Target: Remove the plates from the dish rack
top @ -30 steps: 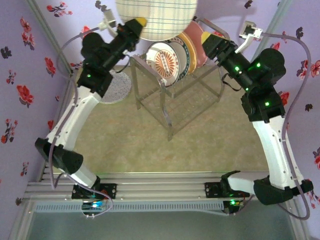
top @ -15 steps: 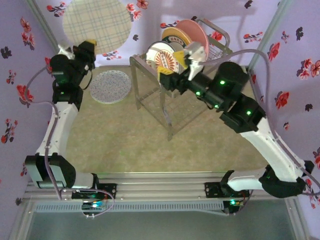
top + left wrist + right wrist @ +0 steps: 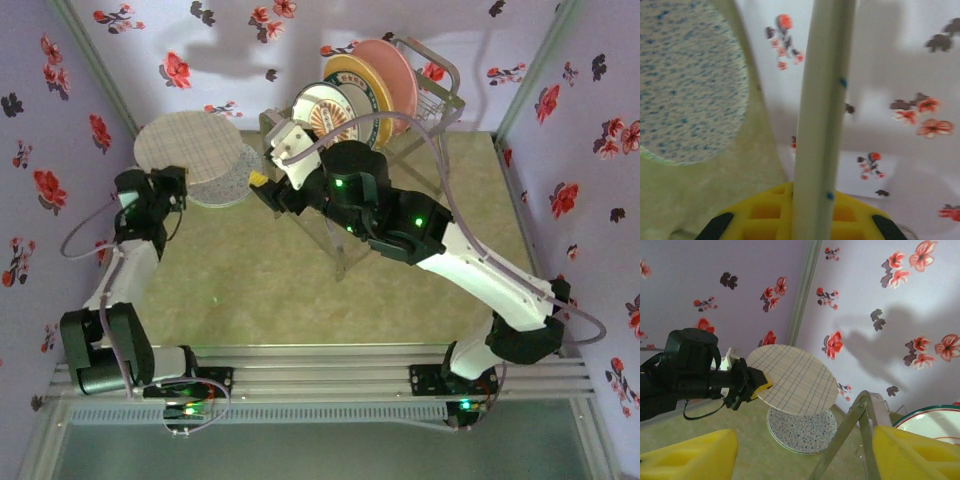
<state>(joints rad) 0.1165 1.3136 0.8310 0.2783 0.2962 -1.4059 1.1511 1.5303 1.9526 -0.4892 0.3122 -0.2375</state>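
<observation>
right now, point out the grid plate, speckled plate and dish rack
grid plate (image 3: 795, 380), right wrist view, middle of its face
speckled plate (image 3: 802, 434), right wrist view, its uncovered face
dish rack (image 3: 869, 400), right wrist view, top bend of frame bar

A mottled olive-green table (image 3: 260, 290) sits inside lilac walls (image 3: 590, 170) printed with red and dark flowers. 2 silvery strips (image 3: 95, 68) run up the back corners, and a ribbed aluminium rail (image 3: 330, 362) spans the table's near edge.
</observation>
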